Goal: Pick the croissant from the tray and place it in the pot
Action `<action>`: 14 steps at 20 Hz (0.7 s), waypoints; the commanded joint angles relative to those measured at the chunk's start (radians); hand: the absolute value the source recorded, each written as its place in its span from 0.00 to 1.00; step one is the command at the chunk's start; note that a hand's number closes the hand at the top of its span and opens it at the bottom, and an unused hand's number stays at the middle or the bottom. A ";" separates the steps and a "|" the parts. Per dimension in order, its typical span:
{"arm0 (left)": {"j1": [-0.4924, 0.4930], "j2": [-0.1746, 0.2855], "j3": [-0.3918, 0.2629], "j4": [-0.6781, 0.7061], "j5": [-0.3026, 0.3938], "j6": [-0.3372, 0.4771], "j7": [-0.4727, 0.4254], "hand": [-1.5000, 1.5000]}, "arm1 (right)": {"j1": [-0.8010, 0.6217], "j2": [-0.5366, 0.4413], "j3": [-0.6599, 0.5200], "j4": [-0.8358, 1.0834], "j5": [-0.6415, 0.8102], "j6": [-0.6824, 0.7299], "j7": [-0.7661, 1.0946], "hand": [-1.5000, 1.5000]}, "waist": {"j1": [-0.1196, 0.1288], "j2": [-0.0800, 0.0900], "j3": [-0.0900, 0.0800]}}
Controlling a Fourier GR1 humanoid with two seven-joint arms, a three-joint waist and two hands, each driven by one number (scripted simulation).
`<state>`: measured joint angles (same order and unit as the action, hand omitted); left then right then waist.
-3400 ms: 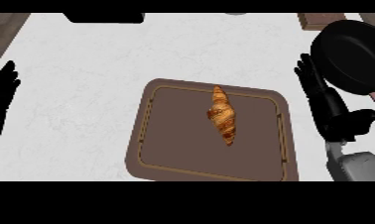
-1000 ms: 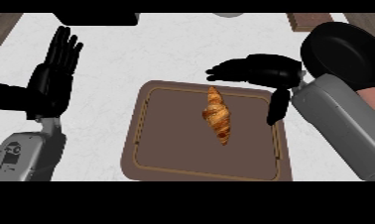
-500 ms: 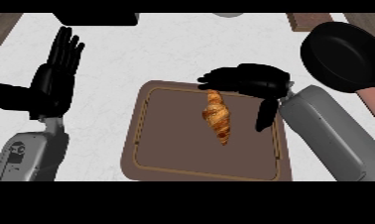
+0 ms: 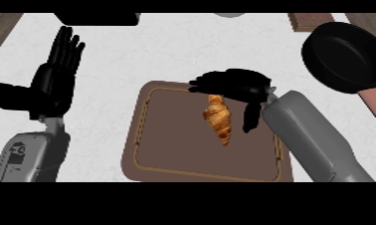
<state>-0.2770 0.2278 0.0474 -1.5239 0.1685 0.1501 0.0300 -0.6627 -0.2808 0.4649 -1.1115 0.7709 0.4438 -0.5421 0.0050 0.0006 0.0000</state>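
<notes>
1. Currently the croissant (image 4: pixel 219 119) lies on the tray (image 4: pixel 169 162), its far end hidden under the right hand (image 4: pixel 229 83).
2. That hand is spread wide: fingers point left above the croissant's top, thumb down just beside it.
3. Left hand (image 4: pixel 53 82) rests open at the left, fingers up.
4. Pot (image 4: pixel 339 62) stands well apart, upper right.
</notes>
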 commanded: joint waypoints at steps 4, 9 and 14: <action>-0.039 -0.007 0.021 0.018 -0.007 -0.018 0.014 0.50 | 0.037 0.086 -0.013 0.085 0.103 -0.071 -0.058 0.00 | -0.003 0.000 0.000; -0.024 -0.018 0.019 -0.030 -0.016 -0.010 0.051 0.50 | 0.037 0.122 -0.022 0.159 0.155 -0.102 -0.109 0.00 | 0.001 0.001 0.000; 0.005 -0.017 0.027 0.033 -0.024 -0.042 -0.047 0.50 | 0.041 0.190 0.054 0.186 0.205 -0.196 -0.210 1.00 | 0.009 0.004 0.000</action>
<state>-0.2910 0.2130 0.0747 -1.5041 0.1516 0.1219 0.0214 -0.6817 -0.1567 0.4640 -0.9869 0.9350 0.3726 -0.6778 0.0071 -0.0109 -0.0095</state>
